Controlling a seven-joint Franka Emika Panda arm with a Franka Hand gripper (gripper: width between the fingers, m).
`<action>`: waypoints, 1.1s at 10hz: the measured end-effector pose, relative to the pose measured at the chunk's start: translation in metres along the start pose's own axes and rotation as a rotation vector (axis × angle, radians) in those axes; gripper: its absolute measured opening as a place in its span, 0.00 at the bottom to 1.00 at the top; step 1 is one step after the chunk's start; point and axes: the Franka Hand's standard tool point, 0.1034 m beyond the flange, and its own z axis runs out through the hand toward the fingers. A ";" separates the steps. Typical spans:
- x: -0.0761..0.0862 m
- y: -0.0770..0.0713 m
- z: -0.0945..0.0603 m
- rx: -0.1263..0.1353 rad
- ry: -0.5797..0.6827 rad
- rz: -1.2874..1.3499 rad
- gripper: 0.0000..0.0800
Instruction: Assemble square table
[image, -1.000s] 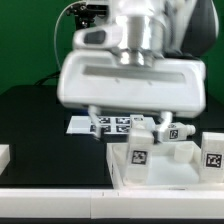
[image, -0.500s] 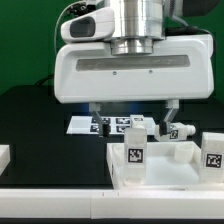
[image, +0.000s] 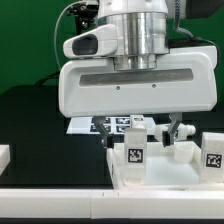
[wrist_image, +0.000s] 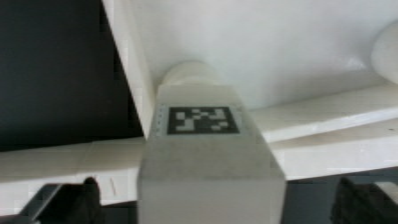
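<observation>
The square table's top (image: 165, 178) is a white rimmed tray at the exterior view's lower right. A chunky white leg (image: 135, 156) with a black-and-white tag stands upright at its left corner. My gripper (image: 142, 135) hangs over this leg, open. In the wrist view the leg (wrist_image: 201, 120) rises between the two dark fingertips (wrist_image: 54, 205), with a gap on each side, and the tray surface (wrist_image: 267, 50) lies behind it. A second tagged leg (image: 213, 152) stands at the tray's right end. More white leg parts (image: 182, 131) lie behind the tray.
The marker board (image: 92, 124) lies flat on the black table behind the gripper. A white block (image: 4, 156) sits at the exterior view's left edge. A white rail (image: 90, 205) runs along the front, and a green backdrop stands behind.
The gripper has shifted toward the exterior view's right, so its fingers now flank the leg on the tray. The jaws stayed open. That leg was tilted and now stands upright; the other parts have not moved.
</observation>
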 end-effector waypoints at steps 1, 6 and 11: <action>0.000 0.000 0.000 0.000 0.000 0.000 0.66; 0.000 0.004 0.001 -0.002 -0.003 0.193 0.36; 0.007 0.010 0.004 -0.037 -0.035 0.823 0.36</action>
